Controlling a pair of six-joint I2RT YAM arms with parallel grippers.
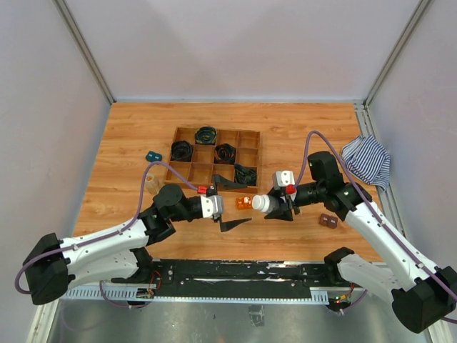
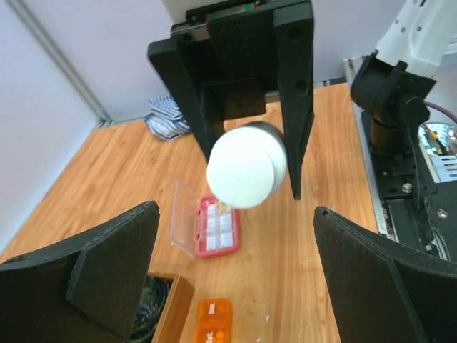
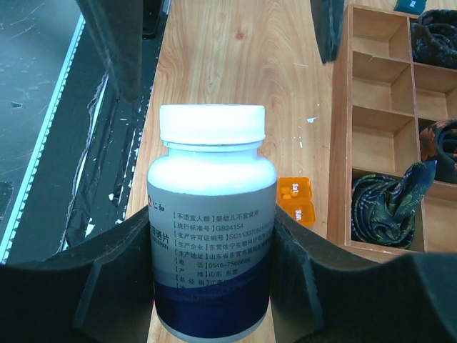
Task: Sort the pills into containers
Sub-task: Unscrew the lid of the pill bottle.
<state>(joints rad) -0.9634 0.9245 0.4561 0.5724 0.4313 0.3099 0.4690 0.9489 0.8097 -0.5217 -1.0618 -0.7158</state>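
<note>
My right gripper is shut on the dark bottle, holding it on its side above the table with the white cap towards the left arm. In the right wrist view the bottle sits between the pads of the right gripper. My left gripper is open, its jaws wide just in front of the cap; nothing is between the jaws of the left gripper. The pink box lies with its clear lid open. The clear vial stands at the left. Small orange pills show inside the orange block.
The wooden compartment tray with black coils is behind the grippers. The pink box lies right of the right gripper. A striped cloth is at the table's right edge and a small teal item left of the tray.
</note>
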